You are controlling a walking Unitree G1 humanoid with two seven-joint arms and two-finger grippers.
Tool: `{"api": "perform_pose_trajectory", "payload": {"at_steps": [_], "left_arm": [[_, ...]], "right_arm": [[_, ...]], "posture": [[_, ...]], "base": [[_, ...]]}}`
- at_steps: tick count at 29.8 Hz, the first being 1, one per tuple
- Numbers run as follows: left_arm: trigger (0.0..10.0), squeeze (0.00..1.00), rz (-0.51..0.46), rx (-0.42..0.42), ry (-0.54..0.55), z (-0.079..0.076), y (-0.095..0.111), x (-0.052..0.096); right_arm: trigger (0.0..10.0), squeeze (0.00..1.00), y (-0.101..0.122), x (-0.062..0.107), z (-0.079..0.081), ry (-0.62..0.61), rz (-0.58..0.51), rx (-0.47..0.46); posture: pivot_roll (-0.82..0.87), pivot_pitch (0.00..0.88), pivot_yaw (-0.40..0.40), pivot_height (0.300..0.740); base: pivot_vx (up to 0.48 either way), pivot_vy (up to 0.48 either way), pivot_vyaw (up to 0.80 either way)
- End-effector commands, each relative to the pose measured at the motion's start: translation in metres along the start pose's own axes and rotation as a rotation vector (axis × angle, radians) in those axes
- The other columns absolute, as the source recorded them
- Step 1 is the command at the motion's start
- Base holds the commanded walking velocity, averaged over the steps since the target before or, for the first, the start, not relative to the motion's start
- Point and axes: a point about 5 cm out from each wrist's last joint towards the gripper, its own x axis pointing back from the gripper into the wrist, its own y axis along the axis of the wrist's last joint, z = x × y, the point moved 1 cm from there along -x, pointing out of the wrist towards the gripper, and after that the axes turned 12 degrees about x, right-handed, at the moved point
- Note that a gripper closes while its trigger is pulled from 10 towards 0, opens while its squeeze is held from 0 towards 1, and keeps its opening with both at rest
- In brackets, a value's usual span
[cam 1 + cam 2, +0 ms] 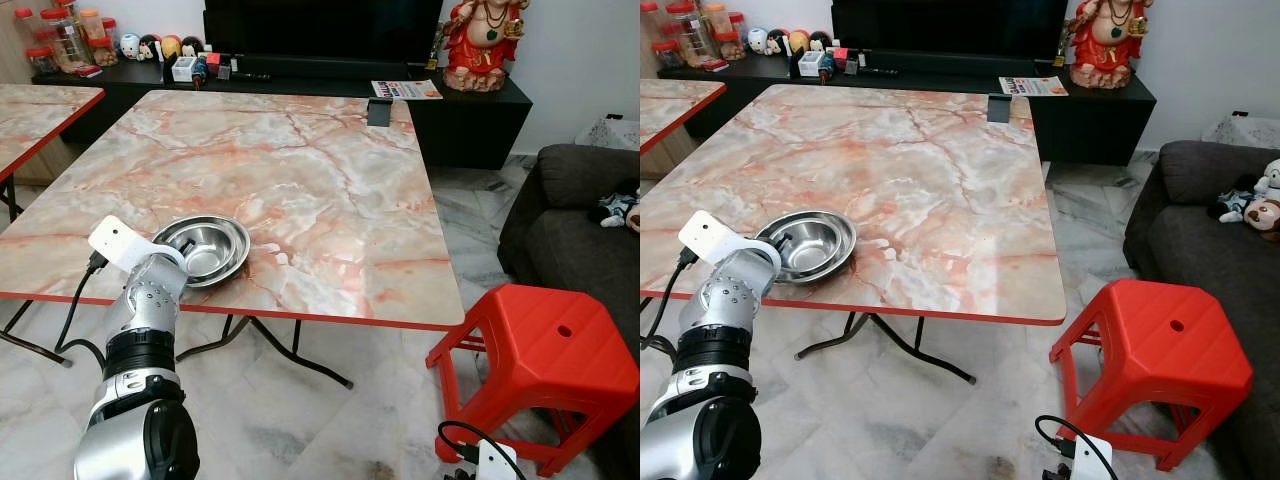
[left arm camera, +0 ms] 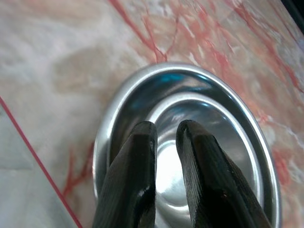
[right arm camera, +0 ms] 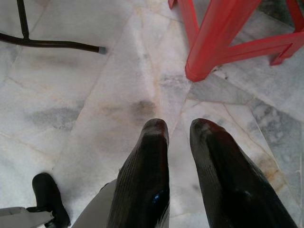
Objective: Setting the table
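Observation:
Two shiny steel bowls sit nested and empty near the front left edge of the pink marble table (image 1: 330,170). My left gripper (image 2: 167,130) reaches over the bowls' near rim. Its two black fingers sit close together above the bowl's hollow, shut, with nothing between them. In the eye views the left wrist (image 1: 150,285) rises from below the table edge and hides the bowls' near side. My right gripper (image 3: 179,128) hangs low over the floor tiles, shut and holding nothing, close to a leg of the red stool (image 3: 213,42).
A red plastic stool (image 1: 540,350) stands right of the table's front corner, with a dark sofa (image 1: 590,230) behind it. A second marble table (image 1: 30,110) is at the left. A small dark object (image 1: 380,110) stands at the table's far edge, before a black TV cabinet (image 1: 300,80).

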Motion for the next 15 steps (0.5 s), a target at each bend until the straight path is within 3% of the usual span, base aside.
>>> {"api": "perform_pose_trajectory", "payload": {"at_steps": [1, 7, 11, 15], "left_arm": [[10.0, 0.00, -0.043, -0.026, -0.006, -0.009, 0.013, 0.002], [10.0, 0.00, -0.095, -0.037, -0.018, -0.011, 0.025, 0.003], [10.0, 0.00, -0.220, -0.153, -0.154, -0.030, 0.043, 0.011], [10.0, 0.00, -0.256, -0.164, -0.210, -0.036, 0.046, 0.015]], "right_arm": [[10.0, 0.00, 0.001, 0.000, -0.001, -0.009, 0.000, -0.018], [10.0, 0.00, 0.002, -0.001, -0.001, -0.008, -0.001, -0.017], [10.0, 0.00, 0.003, -0.001, 0.000, -0.005, -0.005, -0.016], [10.0, 0.00, 0.004, -0.001, 0.000, -0.004, -0.010, -0.020]], "posture": [[-0.04, 0.000, 0.000, 0.740], [-0.03, 0.000, -0.002, 0.740], [-0.03, 0.000, -0.007, 0.740], [-0.03, 0.000, -0.006, 0.740]], "base": [[0.000, 0.000, 0.00], [0.000, 0.000, 0.00], [0.000, 0.000, 0.00], [0.000, 0.000, 0.00]]}}
